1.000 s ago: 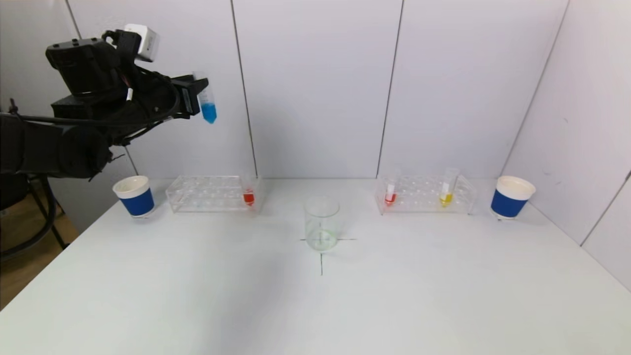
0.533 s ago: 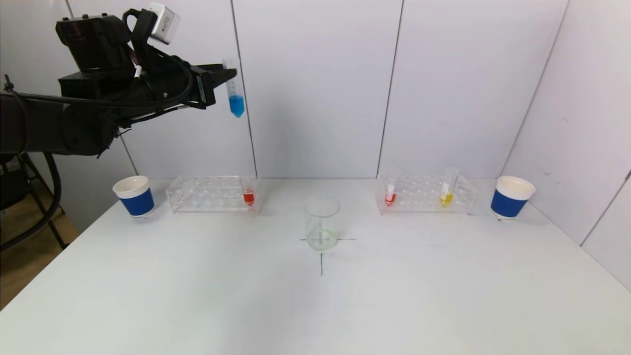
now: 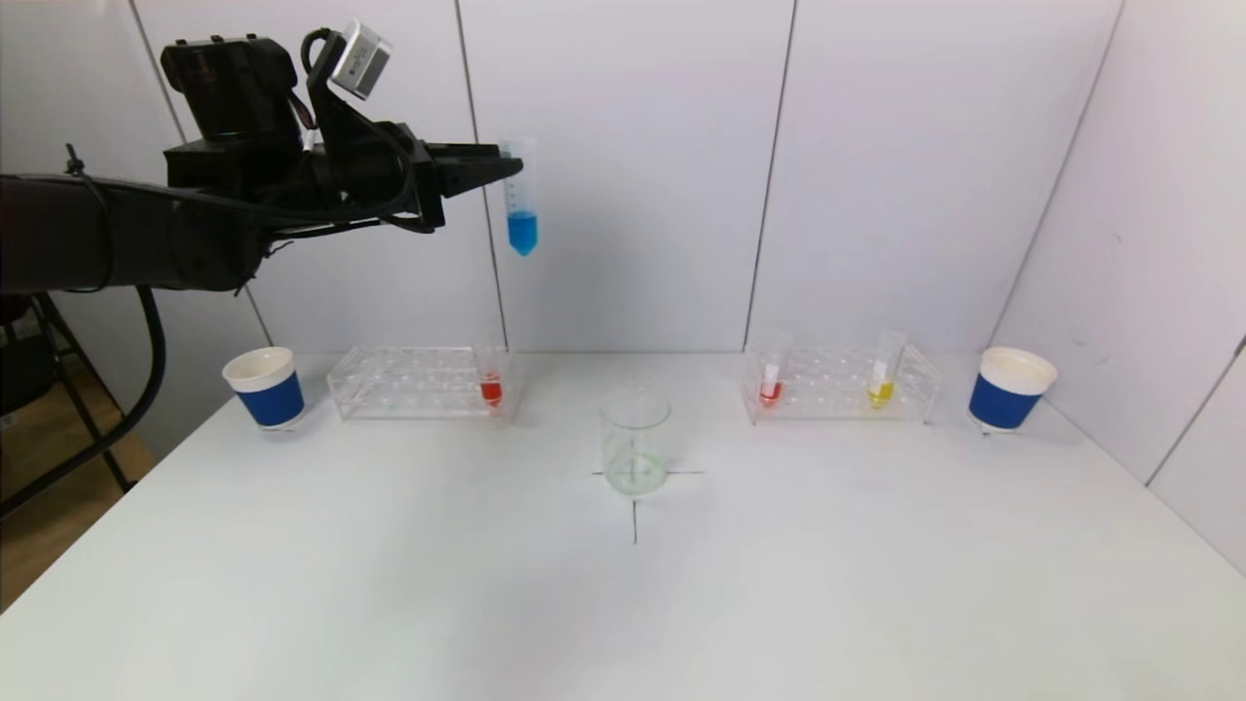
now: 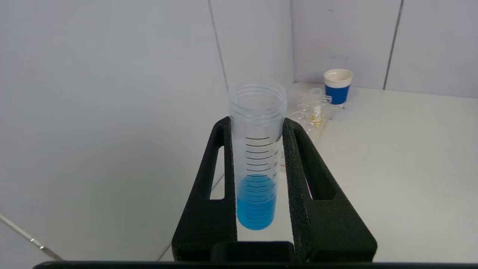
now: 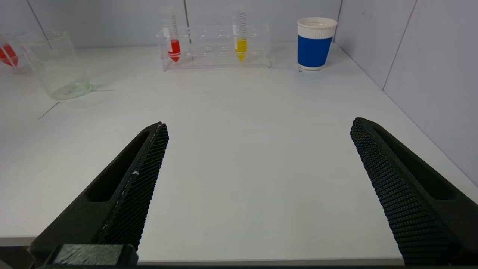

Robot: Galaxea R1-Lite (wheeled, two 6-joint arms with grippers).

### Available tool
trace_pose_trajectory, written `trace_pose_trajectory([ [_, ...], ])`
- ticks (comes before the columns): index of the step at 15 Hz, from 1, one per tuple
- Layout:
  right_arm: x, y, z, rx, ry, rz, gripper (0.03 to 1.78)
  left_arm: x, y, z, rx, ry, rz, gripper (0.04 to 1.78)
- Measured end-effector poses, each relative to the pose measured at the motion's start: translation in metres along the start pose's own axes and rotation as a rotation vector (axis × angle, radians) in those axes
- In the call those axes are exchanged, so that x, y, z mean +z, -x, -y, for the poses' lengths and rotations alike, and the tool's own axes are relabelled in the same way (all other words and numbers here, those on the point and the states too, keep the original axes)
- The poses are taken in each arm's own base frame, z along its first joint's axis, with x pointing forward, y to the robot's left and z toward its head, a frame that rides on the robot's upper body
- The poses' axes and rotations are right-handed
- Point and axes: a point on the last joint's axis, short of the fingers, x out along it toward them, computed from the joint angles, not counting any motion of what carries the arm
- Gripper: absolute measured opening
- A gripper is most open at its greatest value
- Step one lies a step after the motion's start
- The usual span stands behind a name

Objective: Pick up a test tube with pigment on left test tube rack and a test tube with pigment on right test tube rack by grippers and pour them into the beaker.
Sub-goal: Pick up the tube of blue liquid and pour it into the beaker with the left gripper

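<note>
Spreading across the whole scene, the white table [image 3: 623, 604] carries every container but the blue test tube. On its far left side sits the left test tube rack [image 3: 414, 382], clear plastic, with one tube of red pigment [image 3: 491, 387] standing at its inner end. The right test tube rack [image 3: 839, 385] mirrors it on the far right side and holds two upright tubes, one with red pigment [image 3: 771, 387] and one with yellow pigment [image 3: 881, 389]. Between the racks and nearer the robot stands the glass beaker [image 3: 636, 440], on a black cross mark, with only a faint greenish tint at its bottom. A blue-sleeved paper cup [image 3: 265, 387] stands outside the left rack, and another [image 3: 1009, 389] outside the right rack; what is in them cannot be seen.

High above the table, over the inner end of the left rack, the left gripper [image 3: 508, 170] is clamped on the blue test tube [image 3: 522, 200]. Its two black fingers [image 4: 209, 194] press against both sides of the uncapped, upright tube, blue liquid filling its lower part.

Low over the table's near edge, the right gripper [image 5: 257, 130] has its fingers spread wide apart and holds nothing.
</note>
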Motion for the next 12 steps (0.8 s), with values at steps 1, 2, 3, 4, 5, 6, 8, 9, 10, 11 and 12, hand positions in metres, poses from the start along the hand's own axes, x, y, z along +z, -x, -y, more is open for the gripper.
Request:
trace_pose_trajectory([
  [1,0.000,0.000,0.000,0.000,0.000,0.000,1.77,-0.004,-0.002,-0.002,-0.052,0.002,0.003,0.41],
  [2,0.000,0.000,0.000,0.000,0.000,0.000,1.77,-0.008,-0.004,-0.003,-0.101,0.006,0.004,0.41],
  [3,0.000,0.000,0.000,0.000,0.000,0.000,1.77,-0.011,-0.006,-0.005,-0.146,0.008,0.007,0.41],
  [4,0.000,0.000,0.000,0.000,0.000,0.000,1.77,-0.013,-0.008,-0.007,-0.191,0.006,0.012,0.41],
  [5,0.000,0.000,0.000,0.000,0.000,0.000,1.77,-0.015,-0.011,-0.009,-0.233,0.001,0.019,0.41],
  [6,0.000,0.000,0.000,0.000,0.000,0.000,1.77,-0.017,-0.014,-0.011,-0.252,-0.010,0.024,0.41],
  [8,0.000,0.000,0.000,0.000,0.000,0.000,1.77,-0.021,-0.022,-0.016,-0.264,-0.049,0.035,0.41],
  [9,0.000,0.000,0.000,0.000,0.000,0.000,1.77,-0.025,-0.026,-0.017,-0.270,-0.070,0.039,0.41],
  [10,0.000,0.000,0.000,0.000,0.000,0.000,1.77,-0.030,-0.030,-0.016,-0.278,-0.093,0.042,0.41],
  [11,0.000,0.000,0.000,0.000,0.000,0.000,1.77,-0.034,-0.034,-0.016,-0.285,-0.120,0.044,0.41],
  [12,0.000,0.000,0.000,0.000,0.000,0.000,1.77,-0.039,-0.038,-0.015,-0.291,-0.151,0.047,0.41],
])
